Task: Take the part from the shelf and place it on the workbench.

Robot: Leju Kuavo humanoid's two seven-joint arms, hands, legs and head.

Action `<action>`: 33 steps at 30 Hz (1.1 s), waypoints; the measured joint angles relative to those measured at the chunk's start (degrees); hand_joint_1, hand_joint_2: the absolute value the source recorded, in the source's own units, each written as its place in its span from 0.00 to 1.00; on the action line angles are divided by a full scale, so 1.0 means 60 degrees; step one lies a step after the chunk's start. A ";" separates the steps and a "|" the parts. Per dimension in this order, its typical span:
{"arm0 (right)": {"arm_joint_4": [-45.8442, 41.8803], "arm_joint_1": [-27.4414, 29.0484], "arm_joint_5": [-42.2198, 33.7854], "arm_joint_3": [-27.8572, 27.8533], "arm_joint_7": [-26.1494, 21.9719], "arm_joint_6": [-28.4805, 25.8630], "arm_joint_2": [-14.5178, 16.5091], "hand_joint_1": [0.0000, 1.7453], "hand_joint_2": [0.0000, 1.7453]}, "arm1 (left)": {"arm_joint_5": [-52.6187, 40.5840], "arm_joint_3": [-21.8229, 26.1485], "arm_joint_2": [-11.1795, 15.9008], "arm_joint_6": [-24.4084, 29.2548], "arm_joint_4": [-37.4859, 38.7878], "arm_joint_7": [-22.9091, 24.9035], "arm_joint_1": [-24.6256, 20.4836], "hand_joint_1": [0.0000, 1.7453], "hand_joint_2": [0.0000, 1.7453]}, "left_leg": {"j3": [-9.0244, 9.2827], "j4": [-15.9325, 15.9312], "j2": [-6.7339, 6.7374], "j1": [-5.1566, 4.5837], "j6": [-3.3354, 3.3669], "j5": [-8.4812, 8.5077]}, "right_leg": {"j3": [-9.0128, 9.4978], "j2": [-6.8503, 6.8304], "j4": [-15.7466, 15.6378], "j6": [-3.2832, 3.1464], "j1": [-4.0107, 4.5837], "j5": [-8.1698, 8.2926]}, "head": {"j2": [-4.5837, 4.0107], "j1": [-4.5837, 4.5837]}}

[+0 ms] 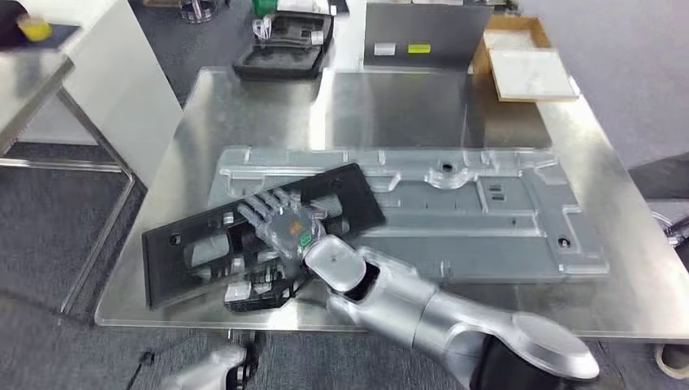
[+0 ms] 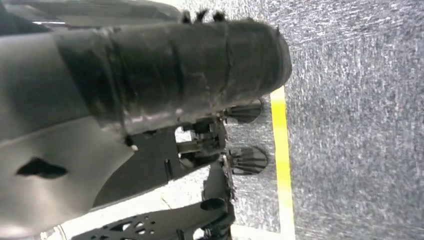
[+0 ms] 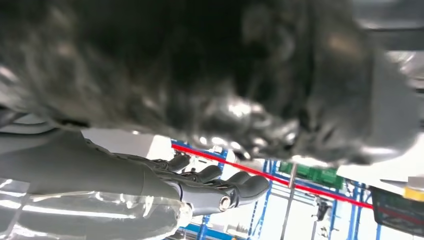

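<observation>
The black rectangular part [image 1: 203, 244], a frame with cut-outs, lies slanted on the workbench [image 1: 244, 106], its far end over the big grey moulded panel [image 1: 487, 211]. My right hand [image 1: 280, 221] reaches over the part's middle with its fingers [image 3: 220, 182] stretched out and slightly curled. In the right wrist view the wrapped side of my own hand is a dark blur close by, with a gap between it and the fingers. My left arm [image 1: 207, 370] hangs below the bench's front edge; its hand [image 2: 175, 75] is a dark ribbed mass over the floor, and how its fingers lie is unclear.
An open black case [image 1: 284, 45] and a grey box [image 1: 426, 36] stand at the bench's far edge, with a cardboard tray [image 1: 524, 61] at the far right. A white table [image 1: 49, 73] is on the left. A yellow line [image 2: 281, 165] marks the grey floor.
</observation>
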 joint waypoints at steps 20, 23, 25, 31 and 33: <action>-0.3425 0.1306 -0.0688 -0.0065 0.0629 -0.1921 -0.0515 0.00 0.00 | 0.0843 0.0528 0.0196 -0.0161 0.0045 -0.0504 0.0089 0.00 0.00 | -0.0942 0.0083 0.0343 0.0036 0.0026 0.0266 | 0.0692 0.0018 -0.0573 -0.0085 0.0012 -0.0222 | -0.0001 0.0080; -0.4243 0.1761 -0.0637 -0.0097 0.0830 -0.2236 -0.0754 0.00 0.00 | 0.0869 0.0566 0.0279 -0.0224 0.0047 -0.0653 0.0262 0.00 0.00 | -0.1443 0.1836 0.0183 0.0044 -0.0079 -0.0625 | 0.0505 -0.0012 -0.0398 -0.0155 0.0010 -0.0202 | -0.0001 0.0043; -0.4776 0.2152 -0.0495 -0.0134 0.1046 -0.2309 -0.1037 0.00 0.00 | 0.0871 0.0569 0.0336 -0.0321 0.0047 -0.0676 0.0377 0.00 0.00 | -0.1449 0.2165 0.0171 0.0060 -0.0124 -0.0537 | 0.0371 -0.0054 -0.0208 -0.0163 -0.0012 -0.0236 | -0.0002 0.0043; -0.6316 0.2938 -0.0266 -0.0449 0.1435 -0.2488 -0.1837 0.00 0.00 | 0.0849 0.0569 0.0406 -0.0451 0.0047 -0.0815 0.0472 0.00 0.00 | -0.0365 0.0349 0.0102 0.0000 -0.0018 -0.0030 | -0.0025 -0.0069 0.0325 0.0069 -0.0021 -0.0327 | 0.0000 0.0014; -0.6734 0.3219 -0.0363 -0.0617 0.1504 -0.2566 -0.2108 0.00 0.00 | 0.0853 0.0569 0.0411 -0.0437 0.0047 -0.0885 0.0498 0.00 0.00 | -0.0397 0.0161 0.0089 -0.0001 0.0185 0.0037 | -0.0081 -0.0083 0.0349 0.0193 -0.0042 -0.0329 | 0.0000 0.0020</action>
